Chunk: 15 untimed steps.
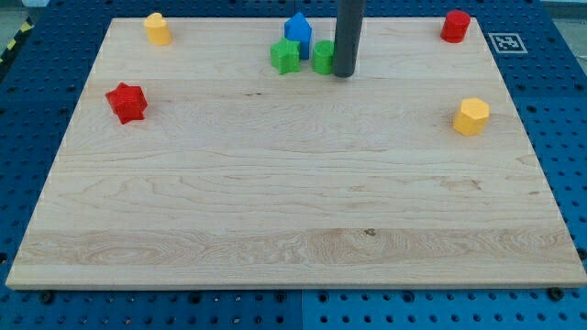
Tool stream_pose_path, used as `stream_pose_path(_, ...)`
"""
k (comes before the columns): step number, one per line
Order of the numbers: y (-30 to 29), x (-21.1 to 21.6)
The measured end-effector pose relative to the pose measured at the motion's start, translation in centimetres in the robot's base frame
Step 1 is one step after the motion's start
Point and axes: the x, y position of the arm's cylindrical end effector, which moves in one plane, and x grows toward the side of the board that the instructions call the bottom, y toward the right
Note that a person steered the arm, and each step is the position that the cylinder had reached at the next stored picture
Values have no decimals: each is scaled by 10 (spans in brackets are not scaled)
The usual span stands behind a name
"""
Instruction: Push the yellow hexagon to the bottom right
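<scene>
The yellow hexagon [471,116] lies near the board's right edge, a little above mid-height. My tip [344,73] stands at the view's top centre, far to the left of the hexagon. It is right beside a green block [323,57], partly hidden by the rod, and may touch it.
A green star-like block [285,56] and a blue block [297,27] sit just left of the tip. A second yellow block [157,27] is at top left, a red star [127,102] at left, a red block [455,26] at top right. The wooden board [293,229] rests on a blue pegboard.
</scene>
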Motion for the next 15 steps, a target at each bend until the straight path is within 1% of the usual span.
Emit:
stream_pose_path(1,0,-21)
stream_pose_path(3,2,-28)
stream_pose_path(4,21,-5)
stream_pose_path(5,70,41)
stream_pose_path(6,96,50)
stream_pose_path(7,113,50)
stream_pose_path(8,114,59)
stream_pose_path(10,156,65)
stream_pose_path(13,160,100)
stream_pose_path(15,160,140)
